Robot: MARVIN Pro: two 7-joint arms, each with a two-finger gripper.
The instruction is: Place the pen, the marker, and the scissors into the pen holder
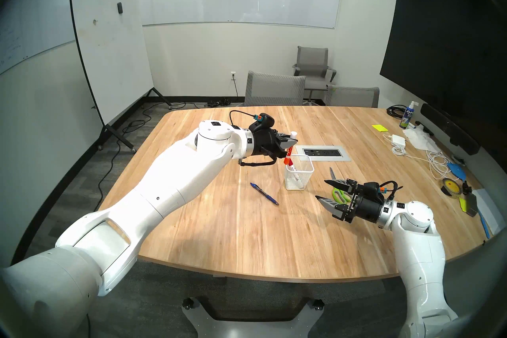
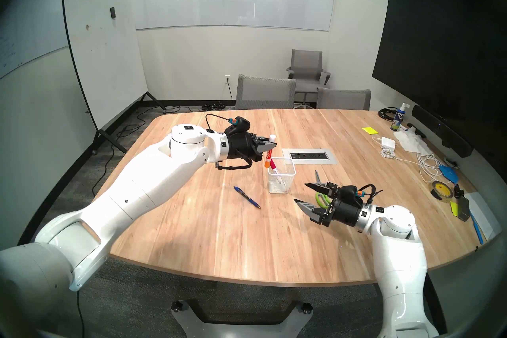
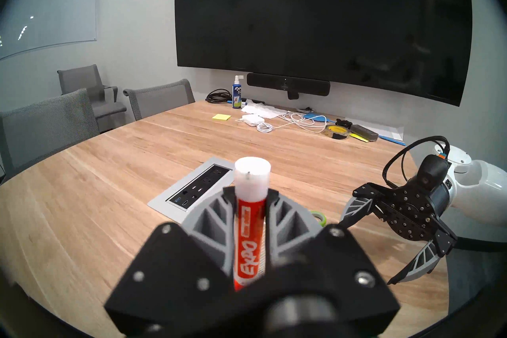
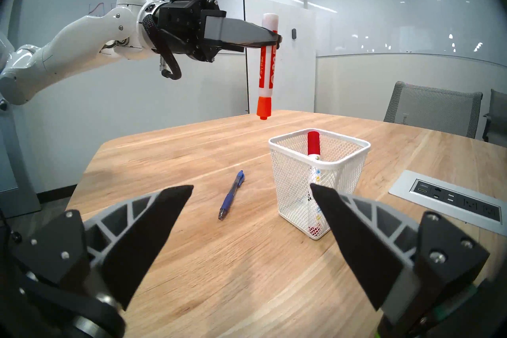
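My left gripper [image 1: 292, 142] is shut on a white marker [image 1: 289, 153] with an orange cap, held upright with the cap down. It hangs in the air just above and to the left of the white mesh pen holder [image 1: 300, 181]. A red-capped marker [image 4: 313, 142] stands inside the pen holder [image 4: 318, 178]. The blue pen [image 1: 264, 193] lies flat on the table left of the holder. The green-handled scissors [image 1: 338, 194] lie to the holder's right, partly hidden behind my right gripper [image 1: 320, 189]. That gripper is open and empty, hovering low and pointing toward the holder.
A grey power outlet panel [image 1: 323, 152] is set into the table behind the holder. Cables, a charger [image 1: 397, 140], a tape roll [image 1: 451, 186], sticky notes and a spray bottle [image 1: 406, 116] crowd the right edge. Grey chairs [image 1: 274, 90] stand at the far side.
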